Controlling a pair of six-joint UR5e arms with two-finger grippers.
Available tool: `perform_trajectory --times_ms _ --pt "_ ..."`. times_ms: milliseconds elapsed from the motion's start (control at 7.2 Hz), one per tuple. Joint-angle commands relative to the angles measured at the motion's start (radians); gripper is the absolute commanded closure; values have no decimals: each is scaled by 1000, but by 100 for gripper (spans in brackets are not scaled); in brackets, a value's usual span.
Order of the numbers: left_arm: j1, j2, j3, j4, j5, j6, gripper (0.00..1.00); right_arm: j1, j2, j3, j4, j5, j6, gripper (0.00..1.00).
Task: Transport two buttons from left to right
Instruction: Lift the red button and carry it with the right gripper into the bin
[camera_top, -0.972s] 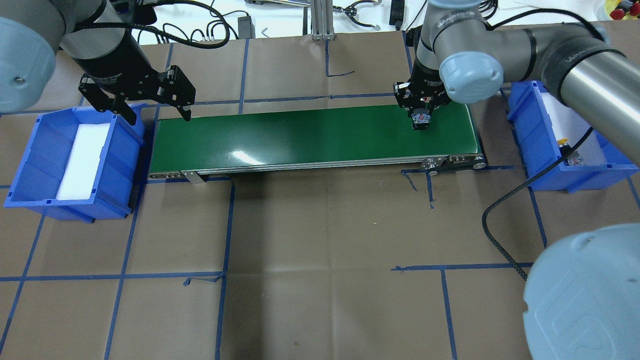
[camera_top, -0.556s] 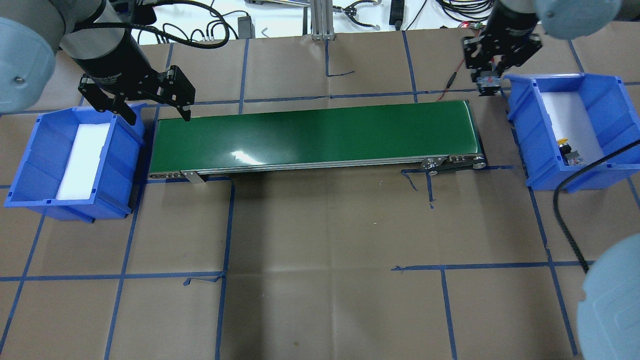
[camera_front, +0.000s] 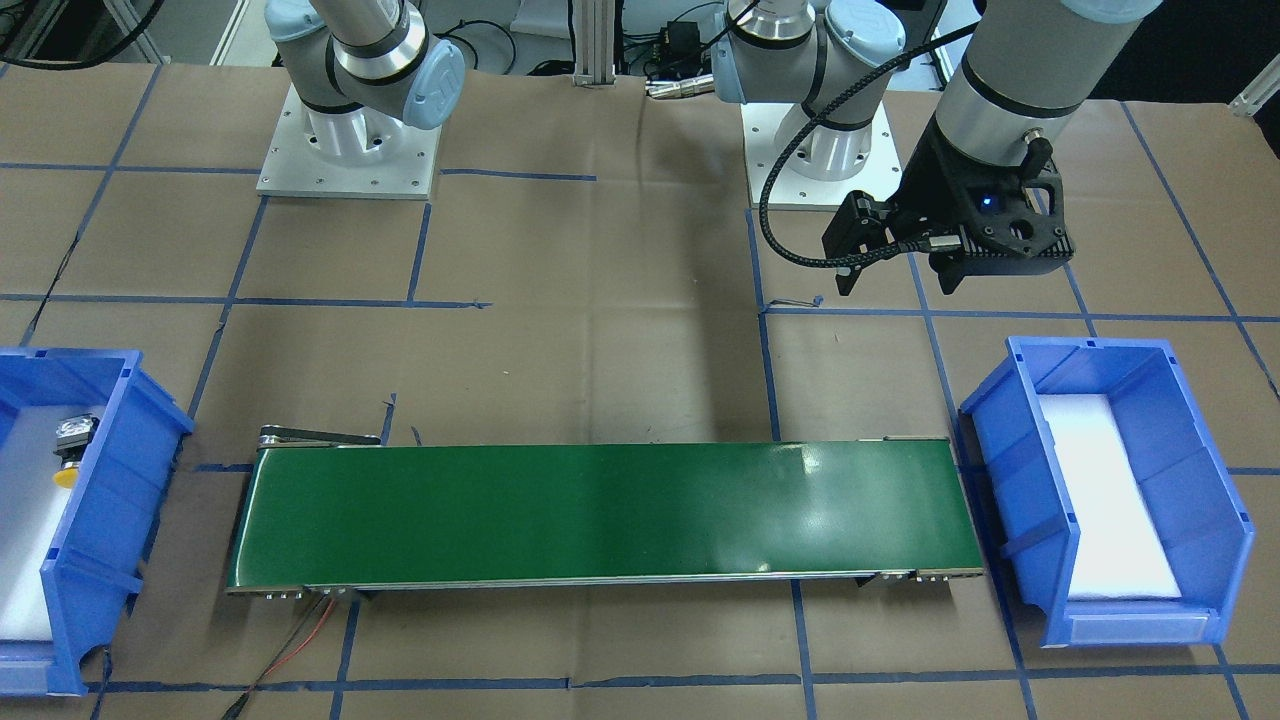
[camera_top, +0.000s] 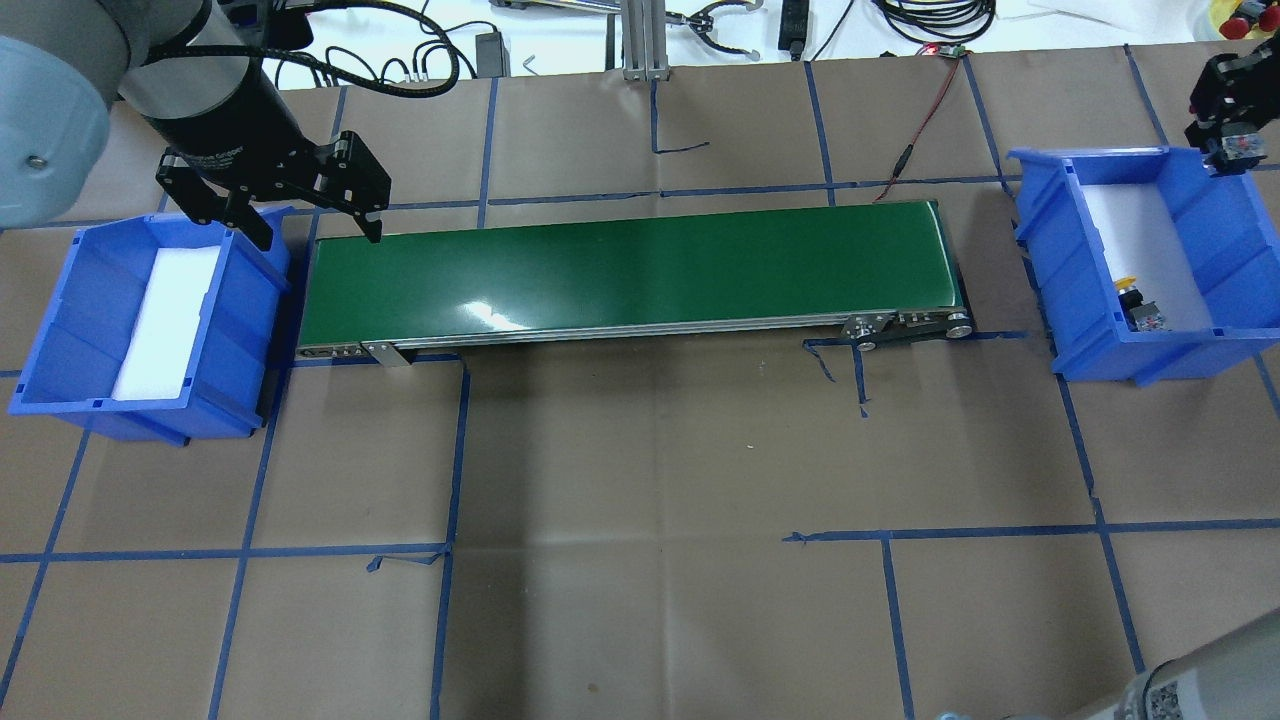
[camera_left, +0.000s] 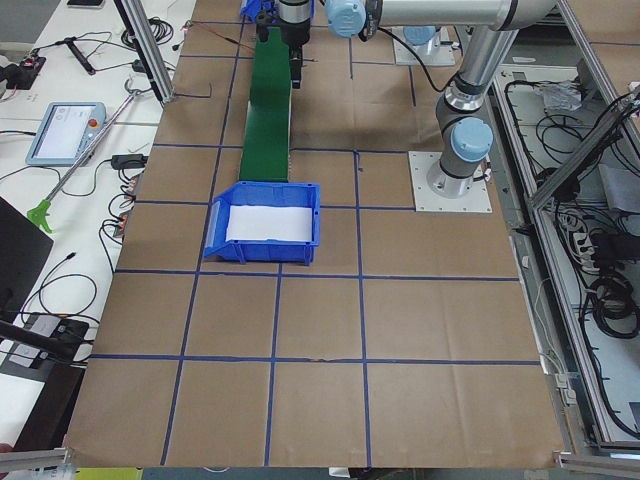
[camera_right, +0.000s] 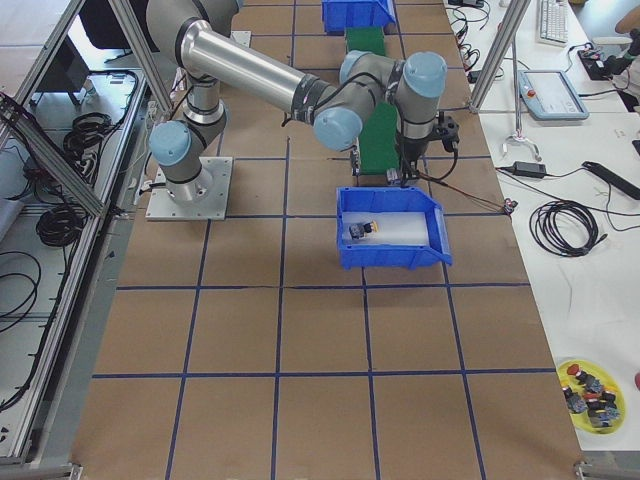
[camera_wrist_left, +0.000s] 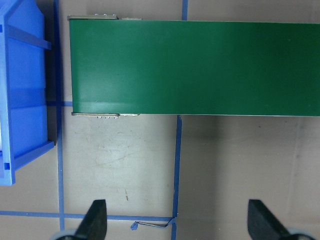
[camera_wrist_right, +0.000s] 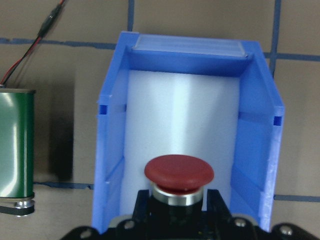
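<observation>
Overhead exterior: the print on my left wrist housing is too small to read. No other label is legible in any view.

My right gripper (camera_top: 1235, 150) is clenched on the red button (camera_wrist_right: 179, 174), with one finger on each side of its black collar. It hangs above the middle of the right bin (camera_top: 1040, 262), over its foam. In the right wrist view the button shows cap-forward: a red mushroom cap, then a silver ring, then the black collar, all seen against the white foam (camera_wrist_right: 185, 115) that lines the bin. From overhead only its grey blocky body with a red spot shows below the fingers.

The yellow button (camera_top: 1130, 290) lies on its side on the foam at the near end of the right bin, beside the left wall. Its yellow cap points toward the far end and its grey body toward the near end. Nothing grips it.

My left gripper (camera_top: 318, 235) is spread wide and holds nothing. It hangs over the table (camera_top: 640, 480) by the near edge of the green conveyor belt (camera_top: 630, 270), toward its left end, just beside the left bin (camera_top: 60, 330). In the left wrist view both fingertips (camera_wrist_left: 95, 220) sit at the frame's bottom with brown paper and blue tape between them. The left bin holds only its foam liner.
</observation>
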Motion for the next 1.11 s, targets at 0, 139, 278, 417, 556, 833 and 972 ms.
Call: perform_trajectory --times_ms 0,139,278,417,556,833,972 --pt "1 -1 0 0 1 0 0 -35 115 4 -89 -4 -32 98" --pt "0 -1 0 0 1 -1 0 -32 139 15 -124 -7 -32 98" --pt "1 -1 0 0 1 -1 0 -18 153 42 -193 -10 -28 98" --pt "1 -1 0 0 -1 -1 0 19 167 59 -214 -10 -14 98" --pt "1 -1 0 0 -1 -1 0 49 193 56 -267 -9 -12 98" --pt "1 -1 0 0 -1 -3 0 70 233 64 -340 -33 -17 97" --pt "1 -2 0 0 1 -3 0 70 241 70 -340 -33 -16 97"
